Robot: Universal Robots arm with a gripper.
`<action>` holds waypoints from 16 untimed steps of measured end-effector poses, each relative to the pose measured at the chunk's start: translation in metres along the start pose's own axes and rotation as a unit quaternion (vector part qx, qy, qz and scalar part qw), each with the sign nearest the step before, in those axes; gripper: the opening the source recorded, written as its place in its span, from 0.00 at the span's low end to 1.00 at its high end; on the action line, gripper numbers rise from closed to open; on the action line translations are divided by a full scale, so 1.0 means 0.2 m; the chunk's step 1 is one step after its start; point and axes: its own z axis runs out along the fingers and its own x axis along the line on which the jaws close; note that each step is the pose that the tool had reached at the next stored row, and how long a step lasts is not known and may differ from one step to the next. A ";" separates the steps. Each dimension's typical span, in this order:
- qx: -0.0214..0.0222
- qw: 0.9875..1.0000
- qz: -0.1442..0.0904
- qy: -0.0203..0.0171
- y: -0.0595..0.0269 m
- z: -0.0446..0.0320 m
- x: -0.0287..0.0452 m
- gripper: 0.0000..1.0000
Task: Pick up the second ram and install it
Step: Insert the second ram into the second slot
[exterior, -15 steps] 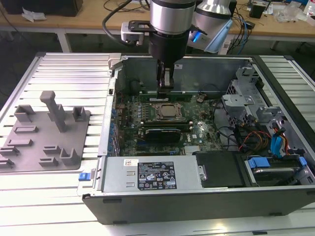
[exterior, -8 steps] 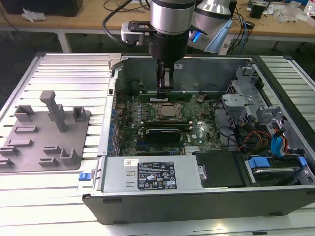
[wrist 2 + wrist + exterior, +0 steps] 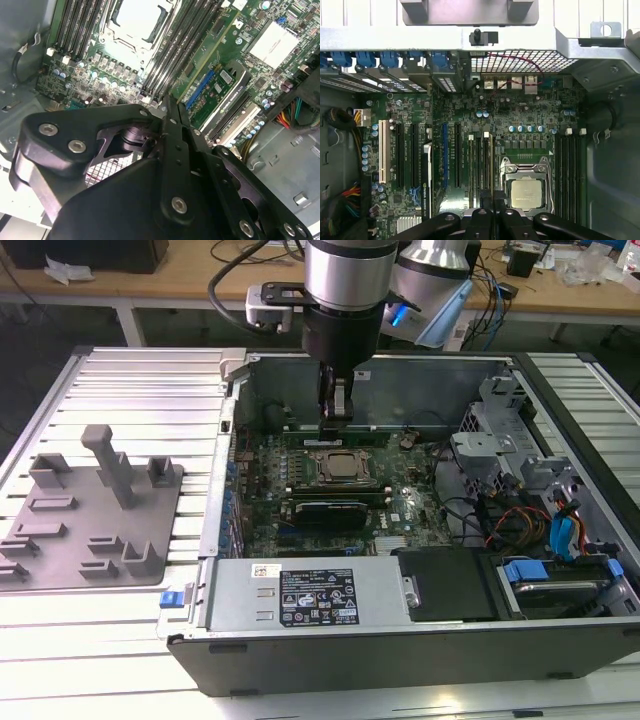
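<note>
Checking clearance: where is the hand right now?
In the exterior view the hand is down inside the open computer case, low over the motherboard, just beyond the processor socket.

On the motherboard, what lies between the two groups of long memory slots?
The processor socket lies between one slot group and the other slot group, as the first wrist view shows.

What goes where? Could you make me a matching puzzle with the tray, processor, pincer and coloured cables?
1 grey tray
2 processor
3 pincer
4 coloured cables

A middle of the green board
B inside the case, exterior view's right
C outside the case, exterior view's left
D over the board, just beyond the processor

Pairs: 1-C, 2-A, 3-D, 4-B
</note>
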 end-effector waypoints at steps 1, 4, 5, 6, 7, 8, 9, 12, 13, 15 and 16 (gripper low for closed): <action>0.000 1.000 0.000 0.000 0.000 0.020 0.001 0.10; 0.000 1.000 0.000 0.000 -0.001 0.051 0.001 0.10; 0.000 1.000 0.000 0.000 -0.001 0.059 0.002 0.10; 0.000 1.000 0.000 0.000 -0.002 0.071 0.002 0.10; 0.000 1.000 0.000 0.000 -0.002 0.078 0.002 0.10; 0.000 1.000 0.000 0.000 -0.002 0.082 0.002 0.10; 0.000 1.000 0.000 0.000 -0.002 0.082 0.002 0.10; 0.000 1.000 0.000 0.000 -0.002 0.089 0.002 0.10; 0.000 1.000 0.000 0.000 -0.002 0.094 0.002 0.10; 0.000 1.000 0.000 -0.001 -0.002 0.106 0.003 0.10; 0.000 1.000 0.000 -0.001 -0.005 0.122 0.003 0.10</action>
